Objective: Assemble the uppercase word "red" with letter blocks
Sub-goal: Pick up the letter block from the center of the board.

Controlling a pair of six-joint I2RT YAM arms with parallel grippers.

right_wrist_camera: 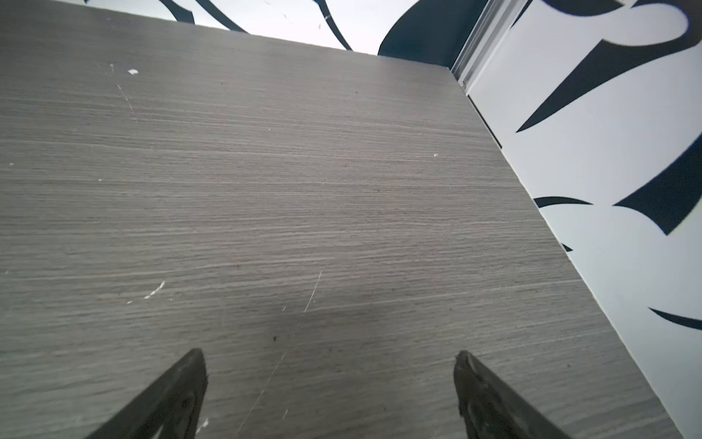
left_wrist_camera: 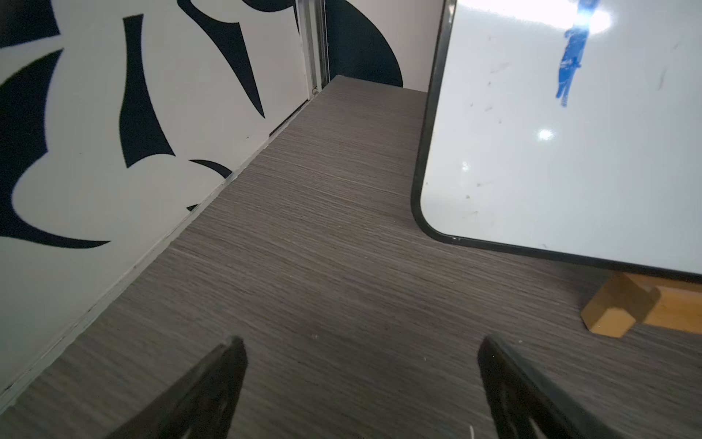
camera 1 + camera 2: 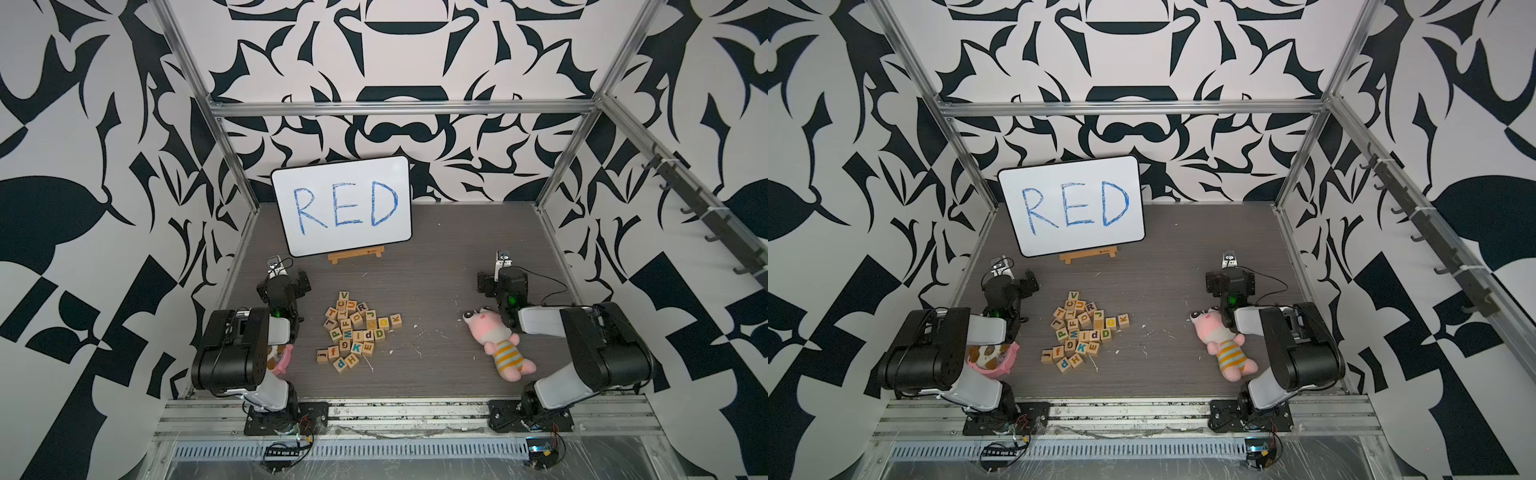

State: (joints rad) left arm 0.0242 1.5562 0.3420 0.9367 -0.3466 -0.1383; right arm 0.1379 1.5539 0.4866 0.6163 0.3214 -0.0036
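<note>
Top views both show the pink plush toy [image 3: 498, 345] close by on the right, well apart from the letter blocks [image 3: 353, 332]. The blocks lie in a loose pile in the middle of the table [image 3: 440, 257]. The E block [image 3: 368, 348], D block [image 3: 379, 333] and R block [image 3: 362, 307] sit in that pile. Farther back, the left gripper [image 2: 359, 342] and right gripper [image 1: 330, 353] have fingers spread wide, holding nothing. Farthest back stands the white board [image 3: 345, 205].

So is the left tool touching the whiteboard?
Apart. The left wrist view shows the left tool open and empty, with a stretch of table between it and the whiteboard.
</note>
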